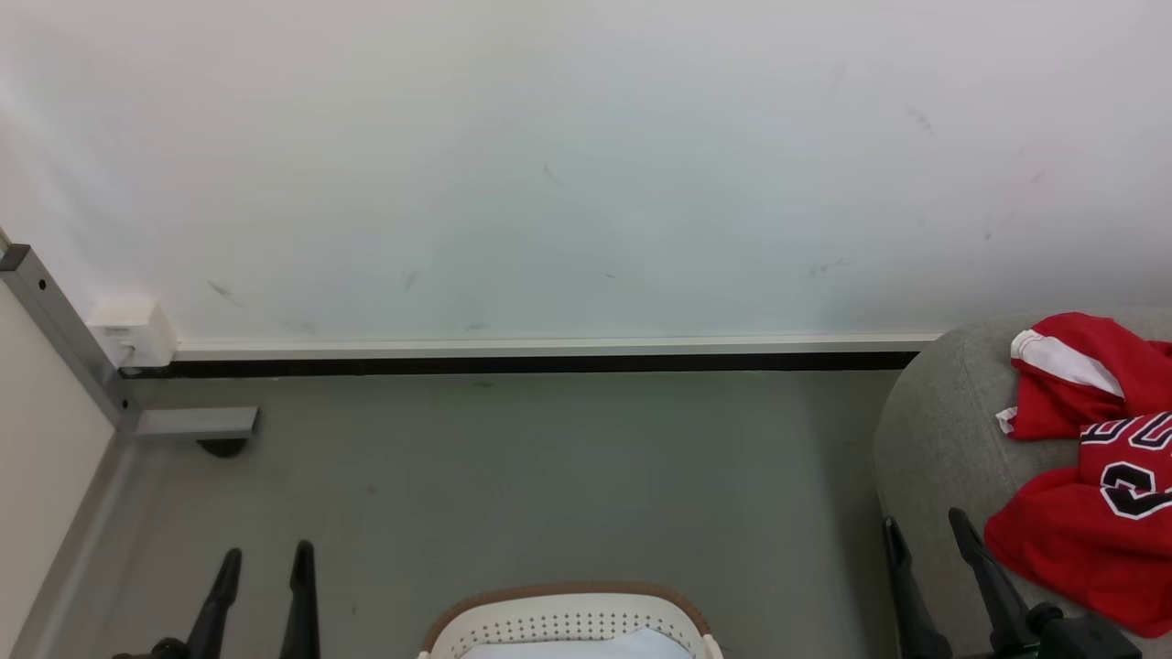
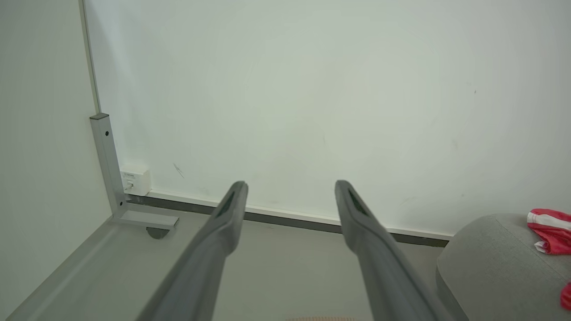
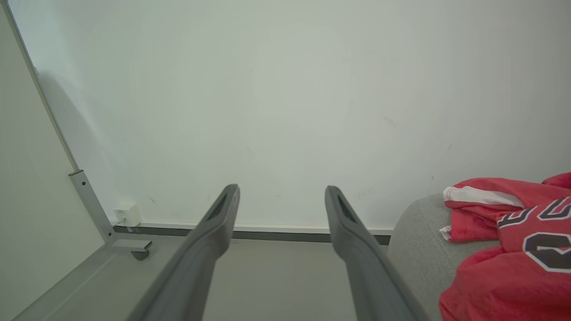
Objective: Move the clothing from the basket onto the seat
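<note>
Plenty of bare grey floor [image 1: 549, 476] out front, up to the white wall [image 1: 586, 183]. Lower left: left gripper [image 1: 265, 551], spread wide, holding nothing. Lower right: right gripper [image 1: 923, 518], likewise wide and empty, by the rounded edge of one grey fabric seat [image 1: 934, 439]. Heaped on that seat: crumpled red clothing [image 1: 1071, 531], white trim, block letters; garment count unclear. Bottom centre: one white perforated basket [image 1: 568, 622], brown-rimmed.

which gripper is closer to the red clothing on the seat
The right gripper: it shows in front of the seat, just beside the red clothing. The left gripper is over the floor, on the other side of the basket.
</note>
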